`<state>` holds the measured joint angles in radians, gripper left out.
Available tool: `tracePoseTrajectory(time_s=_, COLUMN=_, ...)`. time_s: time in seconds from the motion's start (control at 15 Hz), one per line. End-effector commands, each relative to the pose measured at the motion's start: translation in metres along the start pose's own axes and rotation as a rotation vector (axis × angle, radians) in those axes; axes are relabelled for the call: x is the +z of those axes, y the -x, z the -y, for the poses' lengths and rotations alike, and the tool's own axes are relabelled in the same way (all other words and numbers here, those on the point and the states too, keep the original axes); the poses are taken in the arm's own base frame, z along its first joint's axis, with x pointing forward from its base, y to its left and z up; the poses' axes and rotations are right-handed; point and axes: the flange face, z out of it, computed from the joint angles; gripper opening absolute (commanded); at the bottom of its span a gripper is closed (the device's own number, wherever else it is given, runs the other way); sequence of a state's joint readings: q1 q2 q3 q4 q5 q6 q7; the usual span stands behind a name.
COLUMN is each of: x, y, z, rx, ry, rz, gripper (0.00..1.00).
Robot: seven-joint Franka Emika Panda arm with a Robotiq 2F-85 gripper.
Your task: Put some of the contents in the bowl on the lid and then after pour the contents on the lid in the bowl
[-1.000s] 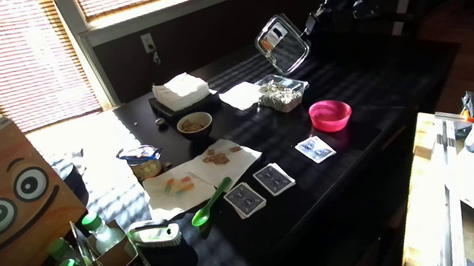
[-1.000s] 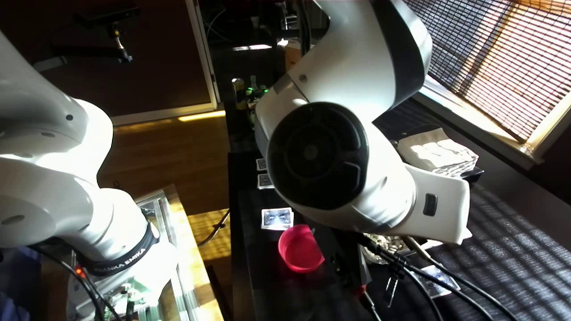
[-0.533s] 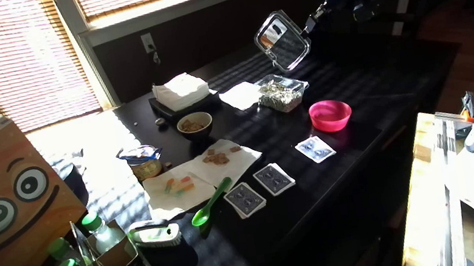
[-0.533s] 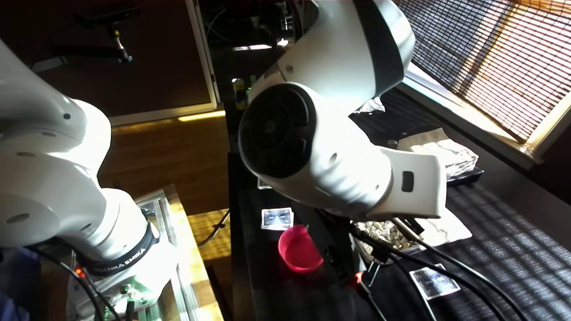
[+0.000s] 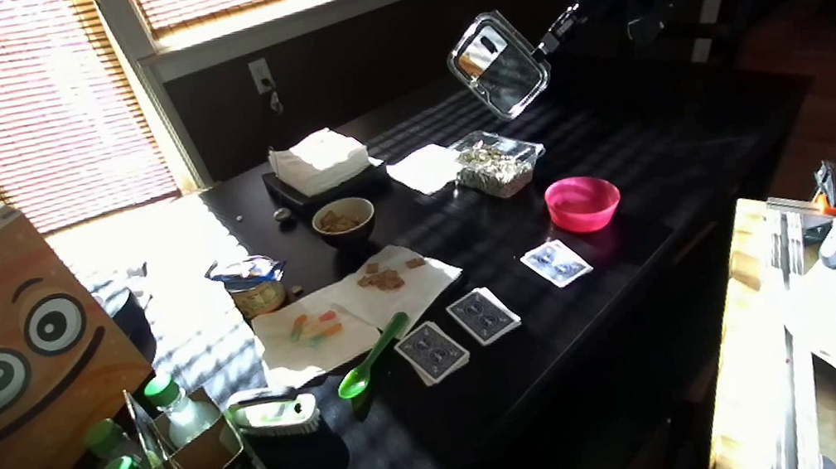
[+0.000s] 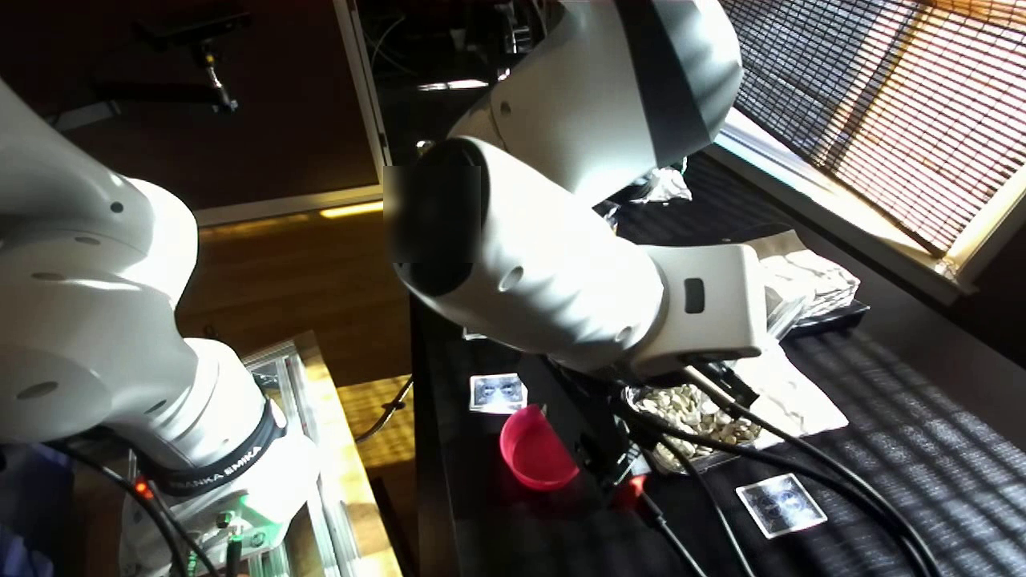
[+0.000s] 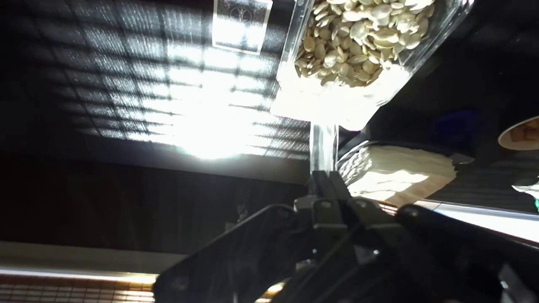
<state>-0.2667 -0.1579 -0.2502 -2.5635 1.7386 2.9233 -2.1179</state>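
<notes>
Lid [image 5: 499,69] is held in the air, tilted steeply, with the clear plastic bowl [image 5: 495,182] standing lower down on the dark table [image 5: 654,138]; whether any of it lies directly over the bowl cannot be told. The gripper [image 7: 329,173] is clamped on the lid's edge, which is seen in the wrist view as a narrow clear strip running out from the tips. Seeds [image 7: 358,46] are piled in the bowl, and none can be made out on the lid — so nothing seems ready to be poured back, and a scoop is probably needed next.

The greatest risk seems to be set up by that one-edge hold: if the lid is pushed hard into the pile, the plastic, likely slick, could be twisted or worked loose. If a corner is caught on the bowl's rim, the bowl could be dragged or tipped, and seeds could be spilled, perhaps toward the pink bowl [image 5: 583,220] placed near it. With a slope this steep, any seeds picked up would likely be lost over the low side unless the lid is levelled first. Aim could be spoiled too — one end of the bowl is washed out by glare in the wrist view, so contact might be misjudged.
</notes>
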Motion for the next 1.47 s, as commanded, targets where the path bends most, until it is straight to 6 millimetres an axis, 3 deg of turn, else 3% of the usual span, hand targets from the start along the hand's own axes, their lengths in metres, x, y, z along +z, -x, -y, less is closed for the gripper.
tracePoseTrajectory(time_s=0.0, x=-0.013, y=0.001, z=0.008, rx=-0.051, ry=0.037, rz=-0.042, gripper=0.00)
tracePoseTrajectory(time_s=0.87, x=-0.017, y=0.012, z=0.023, rx=-0.239, ry=0.131, rz=-0.074, gripper=0.00)
tracePoseTrajectory(time_s=0.93, x=-0.029, y=-0.002, z=0.012, rx=-0.237, ry=0.141, rz=-0.076, gripper=0.00)
tracePoseTrajectory(time_s=1.4, x=-0.038, y=-0.004, z=0.019, rx=-0.264, ry=0.160, rz=-0.083, gripper=0.00)
